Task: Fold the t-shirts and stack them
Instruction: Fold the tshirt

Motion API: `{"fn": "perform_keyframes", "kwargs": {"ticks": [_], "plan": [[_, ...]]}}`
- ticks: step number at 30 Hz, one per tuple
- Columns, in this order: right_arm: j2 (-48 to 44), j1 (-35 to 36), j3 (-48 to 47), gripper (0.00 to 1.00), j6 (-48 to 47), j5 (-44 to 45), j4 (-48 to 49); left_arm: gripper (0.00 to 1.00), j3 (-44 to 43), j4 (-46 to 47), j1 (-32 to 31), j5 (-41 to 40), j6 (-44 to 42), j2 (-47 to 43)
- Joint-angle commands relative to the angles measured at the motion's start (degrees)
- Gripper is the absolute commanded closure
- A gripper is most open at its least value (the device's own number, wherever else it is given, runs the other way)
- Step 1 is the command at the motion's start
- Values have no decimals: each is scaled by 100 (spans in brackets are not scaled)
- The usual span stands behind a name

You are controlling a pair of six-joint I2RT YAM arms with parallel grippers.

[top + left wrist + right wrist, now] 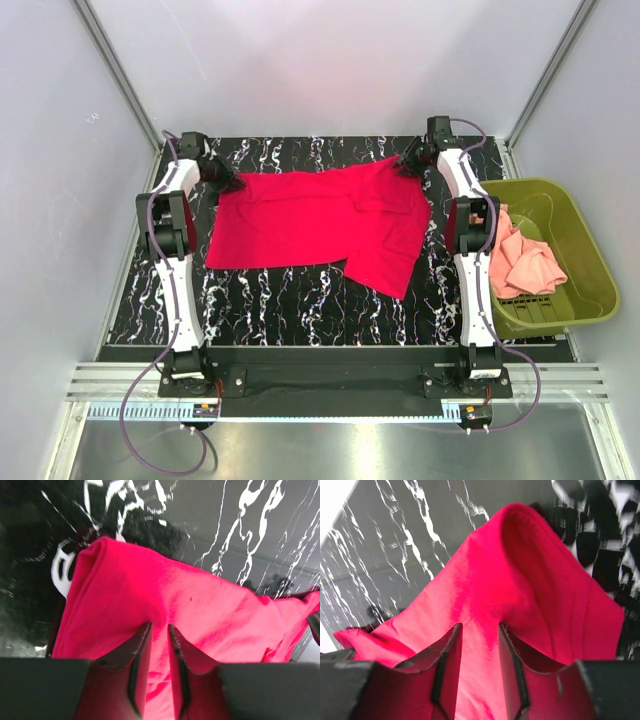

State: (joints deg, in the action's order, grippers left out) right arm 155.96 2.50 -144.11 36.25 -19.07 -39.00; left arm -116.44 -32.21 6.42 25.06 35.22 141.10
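On your left, the left gripper sits at the far left corner of the red t-shirt. Its fingers are drawn close but opening, with the red cloth loose beneath them. The shirt lies spread across the middle of the black marbled table, with one flap reaching toward you at its right side. Your right gripper is at the shirt's far right corner, opening just over the cloth. Further right, the pink t-shirt lies crumpled inside the olive-green basket.
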Motion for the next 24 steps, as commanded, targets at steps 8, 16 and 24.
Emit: {"fn": "perform_keyframes", "kwargs": {"ticks": [8, 16, 24], "plan": [[-915, -39, -355, 30, -643, -18, -897, 50, -134, -583, 194, -291, -305, -995], [-2744, 337, 733, 16, -1673, 667, -2803, 36, 1324, -1629, 132, -1379, -858, -2964], [-5451, 1718, 4581, 17, -1683, 976, -2281, 44, 4961, -1263, 167, -2066, -701, -5475]]}}
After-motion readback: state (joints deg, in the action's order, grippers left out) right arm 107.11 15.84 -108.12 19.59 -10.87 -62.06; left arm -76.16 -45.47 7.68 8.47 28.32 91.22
